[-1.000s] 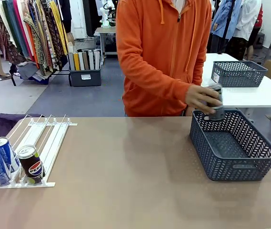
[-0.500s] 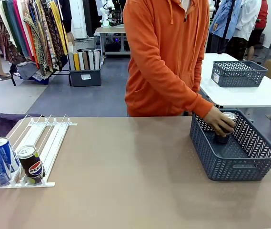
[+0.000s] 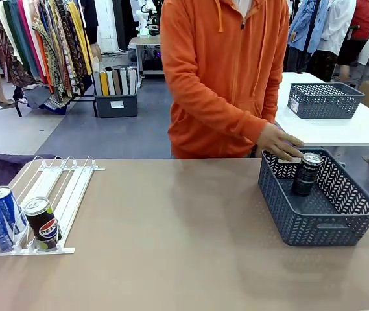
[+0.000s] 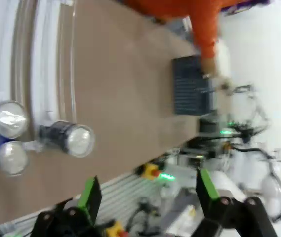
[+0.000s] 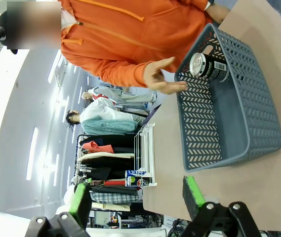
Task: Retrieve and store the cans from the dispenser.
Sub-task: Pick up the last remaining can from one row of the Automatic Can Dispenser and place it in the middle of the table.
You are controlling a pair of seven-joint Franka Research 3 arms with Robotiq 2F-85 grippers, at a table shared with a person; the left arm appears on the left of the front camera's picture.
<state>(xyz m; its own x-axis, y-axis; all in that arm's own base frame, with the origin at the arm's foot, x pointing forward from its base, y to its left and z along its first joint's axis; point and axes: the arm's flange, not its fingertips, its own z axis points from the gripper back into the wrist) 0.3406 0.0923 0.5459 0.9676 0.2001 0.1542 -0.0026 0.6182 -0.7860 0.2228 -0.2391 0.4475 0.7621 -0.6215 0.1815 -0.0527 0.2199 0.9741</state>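
since its lanes seem made to feed forward, the dispenser point(image 3: 61, 188) holds three cans upright at its near end: two blue cans point(image 3: 6, 207), one black logo can point(image 3: 43, 223). one black can point(image 3: 307, 173) stands stored in the lattice basket point(image 3: 320, 227), with the person's hand point(image 3: 280, 142) by its far rim. we see our left gripper point(image 4: 147, 186) and right gripper point(image 5: 136, 192) spread wide, both empty.

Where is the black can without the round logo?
In the front view the black can stands upright in the basket on the right of the table, near the person's hand.
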